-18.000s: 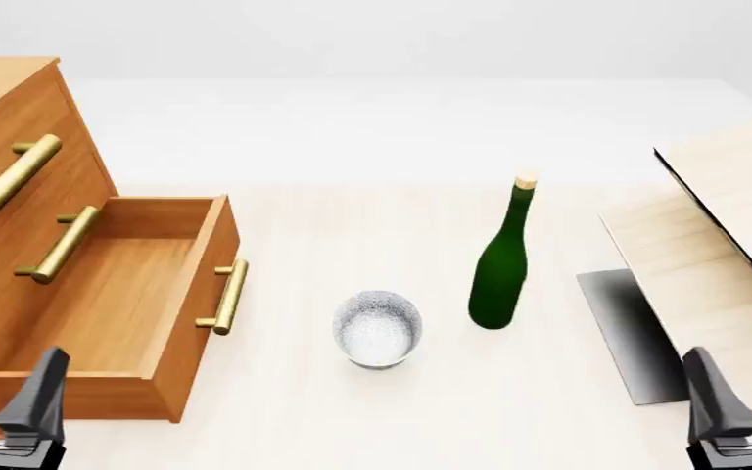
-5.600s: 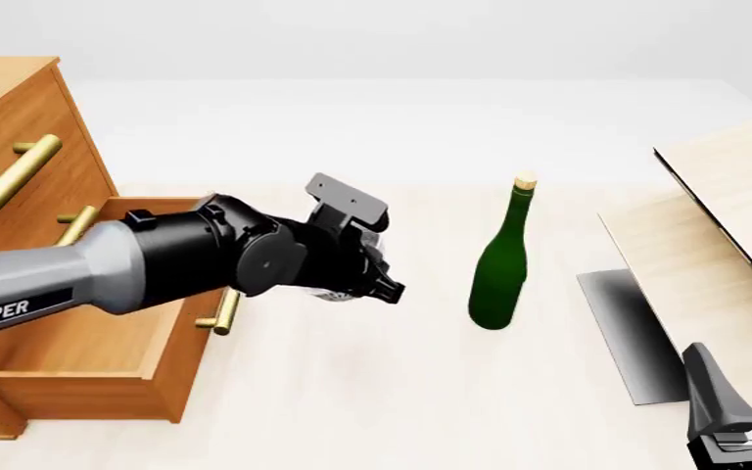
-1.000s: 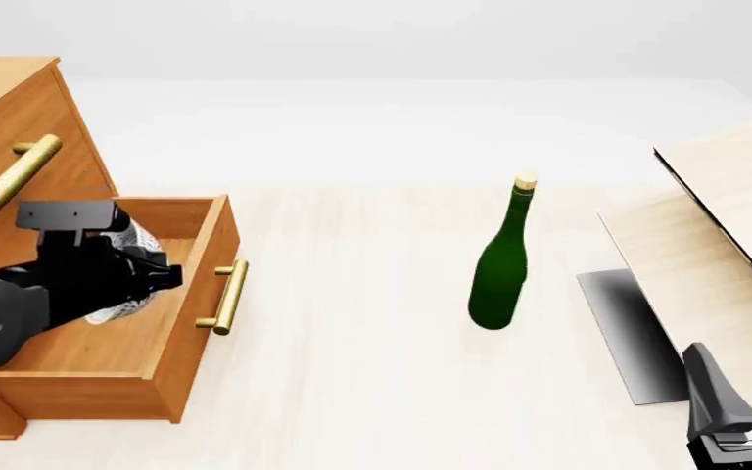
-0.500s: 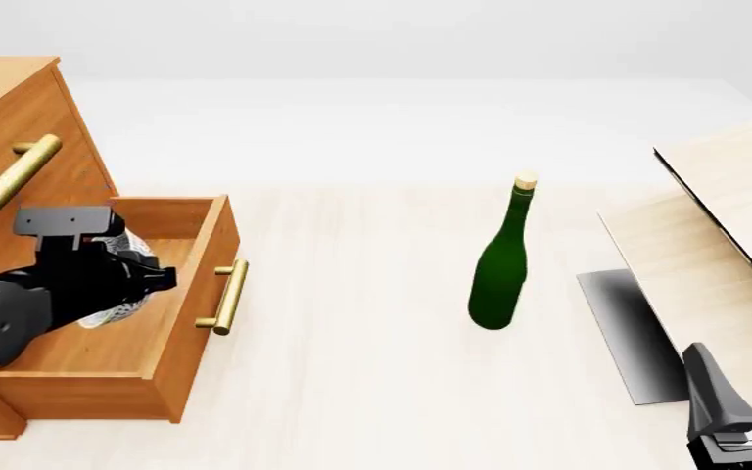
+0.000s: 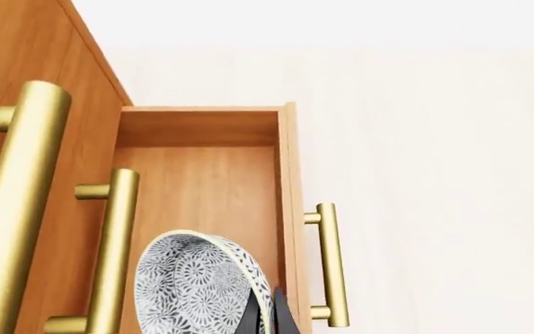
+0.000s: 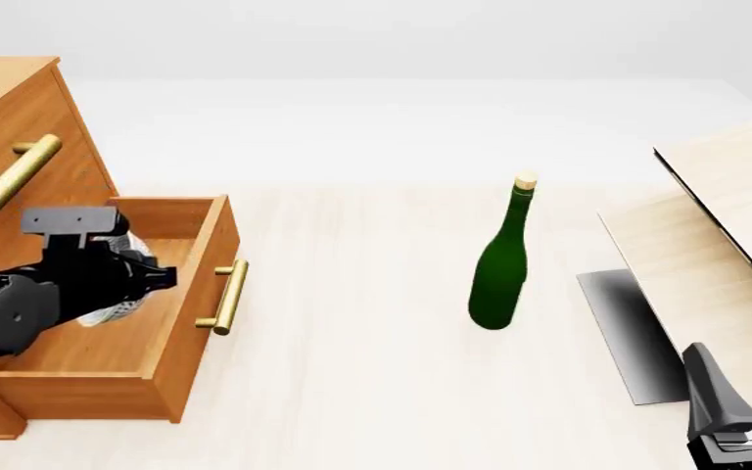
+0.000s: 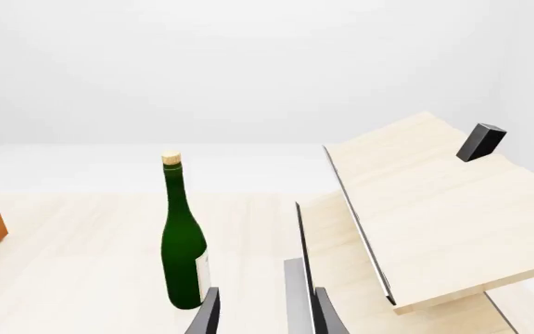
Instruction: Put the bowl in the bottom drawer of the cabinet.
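Observation:
The speckled white-grey bowl [image 5: 192, 289] hangs tilted over the inside of the open bottom drawer [image 5: 206, 181], and my left gripper [image 5: 259, 314] is shut on its rim. Two dark fingers show at the rim. In the front view my left arm [image 6: 36, 299] covers most of the bowl [image 6: 106, 313] above the bottom drawer [image 6: 200, 284] of the orange-brown cabinet [image 6: 11, 108]. My right gripper [image 6: 748, 392] stands open at the near right corner, holding nothing.
A green bottle [image 6: 500, 269] stands upright mid-table, right of the drawer. Slanted pale wood boards [image 6: 728, 245] and a grey plate [image 6: 631, 333] fill the right side. The drawer's brass handle [image 6: 230, 297] juts toward the table; the upper handles [image 5: 109, 243] hang over the drawer's inner side.

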Tool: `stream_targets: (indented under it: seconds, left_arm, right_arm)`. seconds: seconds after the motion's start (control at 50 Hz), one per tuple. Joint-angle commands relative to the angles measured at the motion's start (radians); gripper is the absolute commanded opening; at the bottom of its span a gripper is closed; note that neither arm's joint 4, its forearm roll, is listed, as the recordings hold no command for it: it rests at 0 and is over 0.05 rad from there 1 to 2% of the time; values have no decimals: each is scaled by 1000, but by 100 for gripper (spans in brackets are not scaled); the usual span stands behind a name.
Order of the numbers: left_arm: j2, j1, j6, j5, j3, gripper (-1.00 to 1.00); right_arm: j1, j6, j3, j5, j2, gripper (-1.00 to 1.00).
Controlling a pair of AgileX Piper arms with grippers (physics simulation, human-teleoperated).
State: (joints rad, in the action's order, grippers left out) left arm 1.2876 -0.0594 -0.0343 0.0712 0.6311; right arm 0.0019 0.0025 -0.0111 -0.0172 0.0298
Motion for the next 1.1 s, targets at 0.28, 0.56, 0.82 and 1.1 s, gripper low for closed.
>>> stream_targets:
  seconds: [0.28, 0.56, 0.82, 1.1]
  left_arm:
    - [52, 44, 35, -42, -13, -100]
    - [70, 62, 44, -52, -15, -100]
    - [91, 70, 48, -73, -25, -100]
    - [101, 113, 103, -89, -35, -100]
  right_arm:
    - [0, 0, 0, 0, 0, 100]
    - [0, 0, 0, 0, 0, 100]
    - [0, 0, 0, 0, 0, 100]
    - [0, 0, 0, 0, 0, 100]
